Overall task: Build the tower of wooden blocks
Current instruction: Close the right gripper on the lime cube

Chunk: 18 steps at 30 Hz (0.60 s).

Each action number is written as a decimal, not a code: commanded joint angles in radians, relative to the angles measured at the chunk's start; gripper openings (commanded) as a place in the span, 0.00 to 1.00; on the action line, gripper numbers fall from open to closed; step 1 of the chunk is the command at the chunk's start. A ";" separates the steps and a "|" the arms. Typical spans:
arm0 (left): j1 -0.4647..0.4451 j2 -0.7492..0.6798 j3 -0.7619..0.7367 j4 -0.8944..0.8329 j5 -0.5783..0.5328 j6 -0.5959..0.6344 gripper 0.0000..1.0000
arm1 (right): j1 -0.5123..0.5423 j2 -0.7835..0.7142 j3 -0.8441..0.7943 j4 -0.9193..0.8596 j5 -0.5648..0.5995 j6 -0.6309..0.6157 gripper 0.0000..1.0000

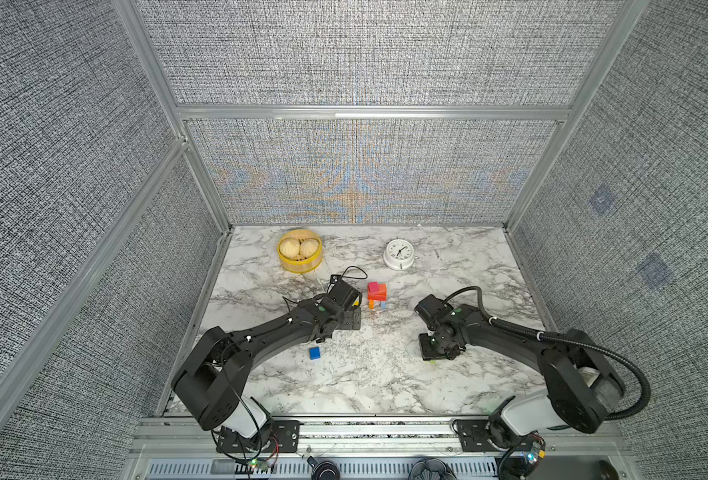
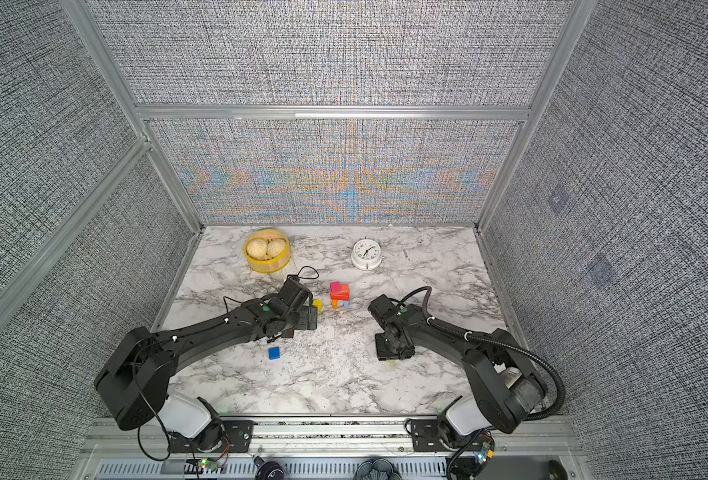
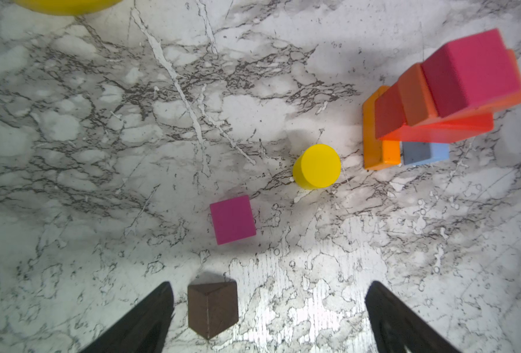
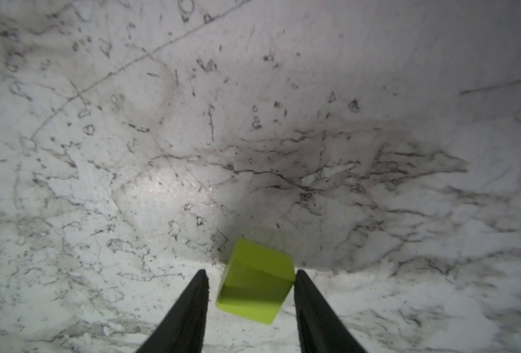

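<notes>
The right gripper (image 4: 252, 272) stands low over the table (image 4: 253, 122), with the green cube (image 4: 256, 281) between its two fingers. The jaws are narrowed around it: one finger touches a corner of the cube, and on the other side a thin gap shows. The cube is turned a little against the fingers. Whether it is really gripped, I cannot tell.

In a top view the tower (image 1: 376, 293) stands near the middle of the table. From the right gripper it lies at about ten to eleven o'clock, with free table between. On an orange leg (image 3: 372, 146) and a light-blue leg (image 3: 425, 152) lie a red brick (image 3: 442, 133) and an orange brick (image 3: 415, 97), their long axis running about from nine to three o'clock. A pink cube (image 1: 371, 286) sits on the nine o'clock end, so the three o'clock end is free. I judge the green cube belongs there.

The left gripper (image 3: 271, 284) is wide open and holds nothing; the brown roof piece (image 3: 212, 308) lies on the table between its fingers. This arm is nearer to the tower, which is between one and two o'clock from it. A yellow cylinder (image 3: 317, 166), a second pink cube (image 3: 232, 220) and a blue cube (image 1: 314, 353) lie loose on the table.
</notes>
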 commanded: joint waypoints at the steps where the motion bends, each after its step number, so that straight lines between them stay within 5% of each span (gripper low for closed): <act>1: 0.000 0.003 0.001 -0.001 -0.015 -0.004 0.99 | 0.002 0.003 -0.001 0.006 -0.009 0.006 0.48; 18: -0.001 0.004 0.020 -0.017 -0.025 0.005 0.99 | 0.005 0.021 0.036 -0.006 -0.021 -0.008 0.32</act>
